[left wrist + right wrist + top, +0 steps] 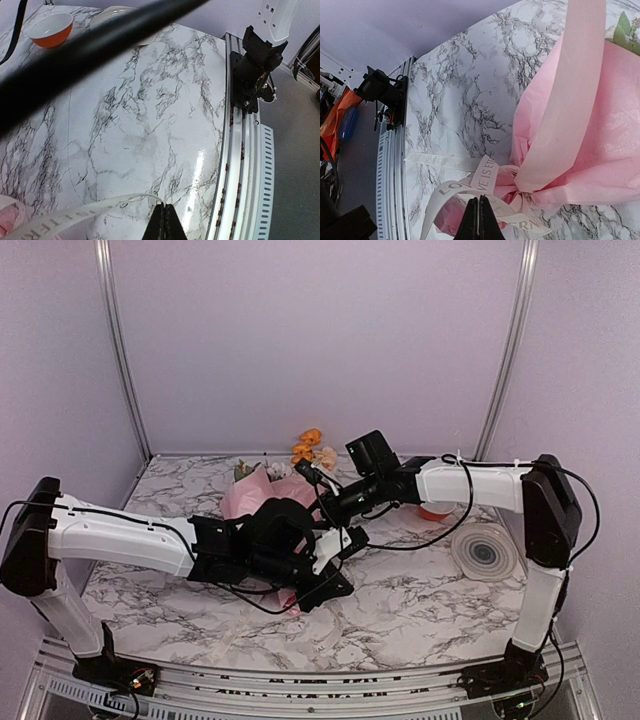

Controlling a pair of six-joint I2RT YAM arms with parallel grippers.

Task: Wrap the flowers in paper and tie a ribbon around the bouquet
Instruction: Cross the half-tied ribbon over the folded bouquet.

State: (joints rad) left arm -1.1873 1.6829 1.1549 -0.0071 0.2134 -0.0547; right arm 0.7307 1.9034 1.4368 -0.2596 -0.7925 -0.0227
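— Grippers first: how do we read them?

— We see the left gripper point(163, 207) with its fingers pressed together and the end of the ribbon point(75, 214) nipped at their tip. From there the band runs off to the left over the marble table point(140, 125). The right gripper point(479, 201) is closed to a point too, and its tip lies against a lettered loop of ribbon just beside the gathered neck. We cannot tell whether a strand is pinched there.

— What do we lose sight of?

— From above, both wrists cover the middle of the bouquet point(250, 498), so the neck and the right gripper's fingertips are hidden in that view. In the left wrist view a blurred black cable point(100, 40) crosses the top. In the right wrist view a broad pale strip climbs from the neck out of the top edge. We cannot say whether it is a fold of paper point(600, 125) or ribbon. An orange bowl point(432, 512) shows behind the right forearm, partly covered.

— And how does the bouquet lie?

— It lies on the table near the middle, with its long axis running near to far. The flowers point(310, 445) point to the far wall. The paper narrows toward the near end, where the ribbon wraps it.
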